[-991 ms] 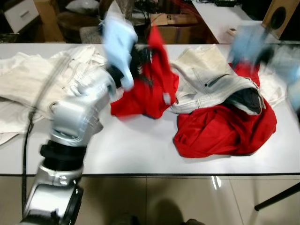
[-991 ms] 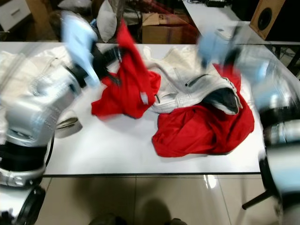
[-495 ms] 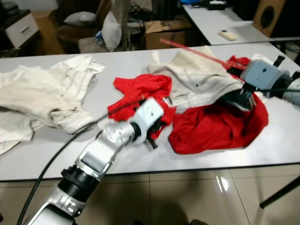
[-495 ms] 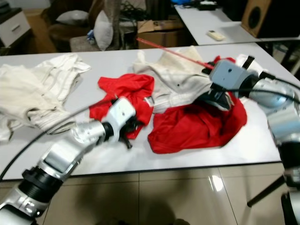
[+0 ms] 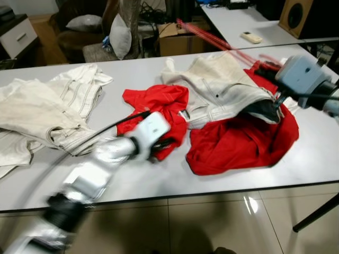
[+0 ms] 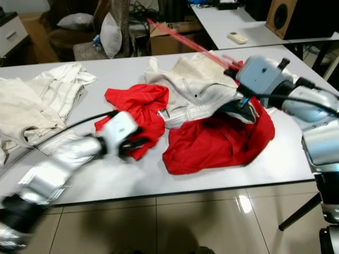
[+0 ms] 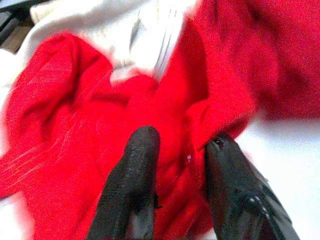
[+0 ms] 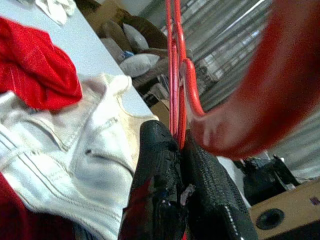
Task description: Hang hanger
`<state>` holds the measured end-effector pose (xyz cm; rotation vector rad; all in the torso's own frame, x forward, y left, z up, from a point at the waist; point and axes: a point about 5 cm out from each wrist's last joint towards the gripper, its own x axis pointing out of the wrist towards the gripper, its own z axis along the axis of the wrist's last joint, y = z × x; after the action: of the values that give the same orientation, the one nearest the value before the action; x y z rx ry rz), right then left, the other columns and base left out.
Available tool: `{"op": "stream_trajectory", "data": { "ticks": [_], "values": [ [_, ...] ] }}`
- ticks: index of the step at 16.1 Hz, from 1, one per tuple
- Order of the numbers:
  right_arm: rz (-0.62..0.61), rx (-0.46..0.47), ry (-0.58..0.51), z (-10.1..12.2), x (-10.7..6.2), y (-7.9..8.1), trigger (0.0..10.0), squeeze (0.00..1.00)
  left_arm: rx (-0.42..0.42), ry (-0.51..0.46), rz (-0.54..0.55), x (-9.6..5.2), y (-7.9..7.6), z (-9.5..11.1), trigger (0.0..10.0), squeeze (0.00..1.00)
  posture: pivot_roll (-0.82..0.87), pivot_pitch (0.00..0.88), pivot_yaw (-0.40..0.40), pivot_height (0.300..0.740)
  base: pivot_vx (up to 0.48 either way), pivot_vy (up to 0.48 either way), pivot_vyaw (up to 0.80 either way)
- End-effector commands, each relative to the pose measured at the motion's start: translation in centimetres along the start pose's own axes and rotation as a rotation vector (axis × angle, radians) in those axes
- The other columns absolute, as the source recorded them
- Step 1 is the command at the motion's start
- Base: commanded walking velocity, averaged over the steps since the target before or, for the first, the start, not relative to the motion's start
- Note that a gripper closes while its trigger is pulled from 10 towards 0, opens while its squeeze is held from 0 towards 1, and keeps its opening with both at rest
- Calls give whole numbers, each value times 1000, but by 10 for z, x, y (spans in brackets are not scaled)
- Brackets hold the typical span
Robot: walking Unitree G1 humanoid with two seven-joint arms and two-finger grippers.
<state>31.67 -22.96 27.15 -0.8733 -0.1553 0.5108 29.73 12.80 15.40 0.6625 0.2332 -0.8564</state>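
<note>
White worktop (image 5: 159,185) over a glossy tiled floor; cluttered room behind, with a cardboard box (image 5: 177,39), cushions and a second white table carrying a remote (image 5: 251,37).

On the worktop: a cream garment (image 5: 42,108) at my left, a small red garment (image 5: 159,103) at centre, a cream jacket (image 5: 222,87) lying partly over a larger red garment (image 5: 243,140) at my right.

My left tool (image 7: 175,165) sits at the near edge of the small red garment, fingers (image 7: 137,175) parted with red cloth between them; grip not confirmed. The arm is blurred in the head views.

My right tool (image 8: 180,150) is raised over the jacket's far right side, fingers pinched together on the red hanger (image 8: 175,65). The hanger (image 6: 185,39) slants up and away toward the box, clear of the worktop.
</note>
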Motion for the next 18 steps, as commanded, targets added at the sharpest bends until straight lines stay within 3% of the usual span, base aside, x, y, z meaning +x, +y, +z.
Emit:
{"op": "stream_trajectory", "data": {
  "ticks": [1, 4, 5, 6, 8, 9, 10, 12, 13, 14, 15, 16, 17, 18],
  "values": [
    [17, 31, -7, 3, -3, 1, 10000, 0, 94, 6, -19, -13, 9, 7, 10000, 1000, -127, 0, 89, 740, 0, 0, 0],
    [-33, 79, -7, 5, -3, -2, 10000, 0, -16, -158, -64, -34, 24, 29, 10000, 1000, -120, 0, 83, 740, 0, 0, 0],
    [-85, 134, -23, 9, -2, -7, 10000, 0, -78, -248, -13, -40, 34, 38, 10000, 1000, -120, 0, 83, 740, 0, 0, 0],
    [-95, 161, -32, 11, -2, -7, 10000, 0, -109, -276, 16, -40, 38, 40, 10000, 1000, -121, 0, 85, 740, 0, 0, 0],
    [-109, 227, -50, 16, -3, -3, 10000, 0, -252, -393, 139, -41, 50, 48, 10000, 1000, -125, 0, 90, 740, 0, 0, 0],
    [-168, 315, -50, 18, -2, 5, 10000, 0, -440, -482, 307, -42, 60, 47, 10000, 1000, -130, 0, 97, 740, 0, 0, 0],
    [-217, 363, -46, 18, -1, 8, 10000, 0, -458, -482, 363, -42, 59, 43, 10000, 1000, -130, 0, 97, 740, 0, 0, 0],
    [-291, 537, -28, 15, -2, 26, 10000, 0, -482, -392, 469, -36, 41, 22, 10000, 427, -133, 0, 98, 740, 0, 0, 0],
    [-311, 596, -25, 16, -2, 39, 10000, 0, -525, -338, 551, -35, 35, 7, 10000, 0, -140, 0, 99, 740, 0, 0, 0],
    [-319, 612, -20, 17, -2, 43, 10000, 0, -542, -319, 581, -35, 33, 3, 10000, 0, -141, 0, 100, 740, 0, 0, 0],
    [-325, 702, 1, 17, -2, 63, 10000, 0, -557, -256, 647, -36, 27, -9, 10000, 0, -139, 0, 101, 740, 0, 0, 0],
    [-320, 751, 7, 18, -2, 73, 10000, 0, -566, -242, 668, -37, 24, -12, 10000, 0, -135, 0, 101, 740, 0, 0, 0],
    [-316, 820, 20, 21, -3, 95, 10000, 0, -592, -247, 681, -38, 19, -12, 10000, 0, -132, 0, 106, 740, 0, 0, 0],
    [-315, 827, 23, 22, -2, 99, 10000, 0, -598, -253, 679, -38, 18, -12, 10000, 0, -132, 0, 106, 740, 0, 0, 0]
  ]
}}
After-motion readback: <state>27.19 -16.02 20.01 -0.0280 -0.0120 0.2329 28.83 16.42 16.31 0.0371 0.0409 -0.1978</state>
